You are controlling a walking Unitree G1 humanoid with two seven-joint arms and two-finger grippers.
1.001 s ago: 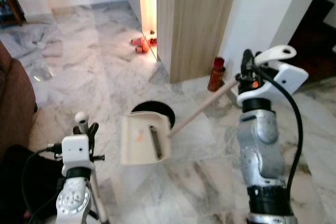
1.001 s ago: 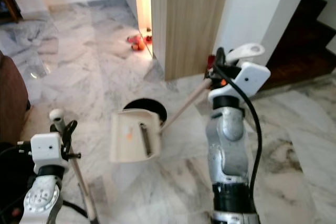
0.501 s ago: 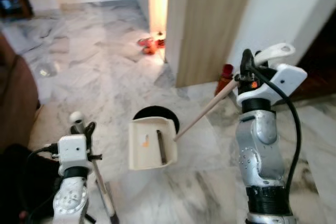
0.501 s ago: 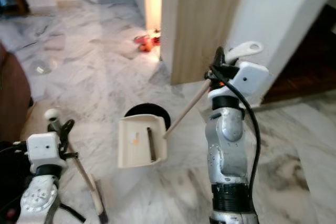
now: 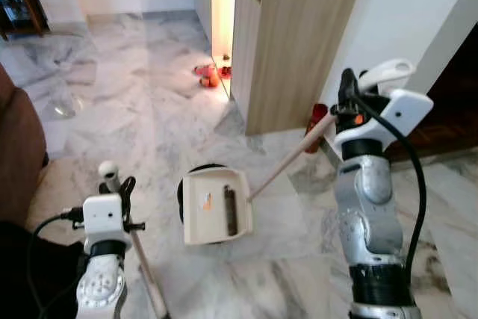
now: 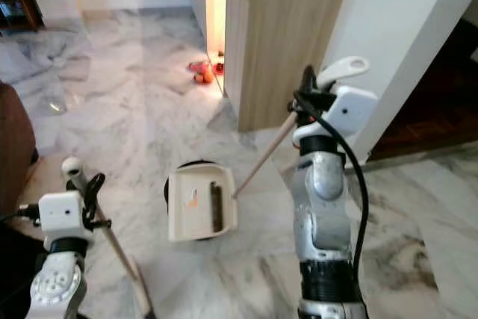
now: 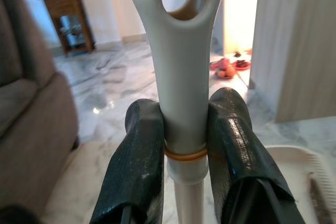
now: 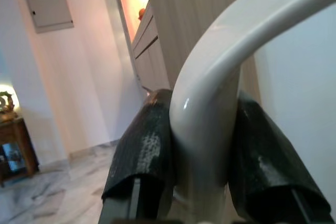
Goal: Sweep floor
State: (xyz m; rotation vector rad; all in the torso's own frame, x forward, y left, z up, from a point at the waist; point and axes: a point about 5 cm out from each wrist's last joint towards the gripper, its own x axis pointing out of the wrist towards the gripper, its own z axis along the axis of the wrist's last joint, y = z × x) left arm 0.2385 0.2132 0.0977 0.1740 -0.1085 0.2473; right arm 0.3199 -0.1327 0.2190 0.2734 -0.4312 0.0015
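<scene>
Two grippers, both occupied: left gripper [image 7: 184, 145] has its fingers [image 7: 137, 156] clamped on the broom handle [image 7: 178, 61], low at left; right gripper [image 8: 202, 145] is clamped on the dustpan handle [image 5: 287, 163]. Cream dustpan [image 5: 213, 205] hangs above grey-veined marble floor [image 5: 142, 125] over a black round object [image 5: 196, 173]. Brown sofa [image 5: 19, 147] at left. Beyond, wood-panelled cabinet [image 5: 299, 35], red items [image 5: 208, 75] by the lit gap.

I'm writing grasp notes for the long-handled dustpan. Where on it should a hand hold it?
At the curved white grip topping the long handle, approached from the side: the right hand is clamped there, letting the dustpan hang level near the floor.
</scene>
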